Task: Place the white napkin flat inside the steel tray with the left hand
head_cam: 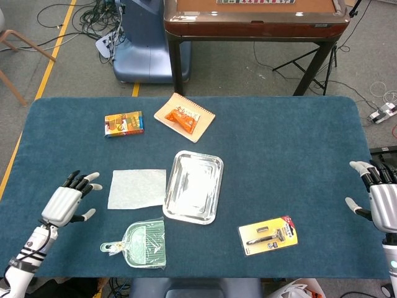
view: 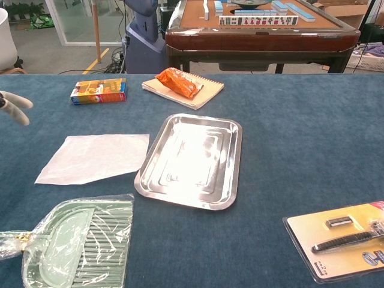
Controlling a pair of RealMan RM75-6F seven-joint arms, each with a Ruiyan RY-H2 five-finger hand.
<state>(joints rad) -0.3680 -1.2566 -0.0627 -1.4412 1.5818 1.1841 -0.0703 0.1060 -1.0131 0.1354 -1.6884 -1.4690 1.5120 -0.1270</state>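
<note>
The white napkin (head_cam: 137, 189) (view: 93, 158) lies flat on the blue table, just left of the steel tray (head_cam: 193, 186) (view: 191, 161), which holds nothing. My left hand (head_cam: 67, 200) hovers open to the left of the napkin, fingers spread and pointing toward it, a short gap away. In the chest view only its fingertips (view: 15, 108) show at the left edge. My right hand (head_cam: 379, 198) stays open at the table's right edge, far from both.
A green dustpan in plastic wrap (head_cam: 141, 244) (view: 75, 247) lies near the front edge below the napkin. A razor blister pack (head_cam: 268, 234) (view: 339, 240) sits front right. A snack box (head_cam: 124, 123) and a notebook with an orange packet (head_cam: 184, 117) are at the back.
</note>
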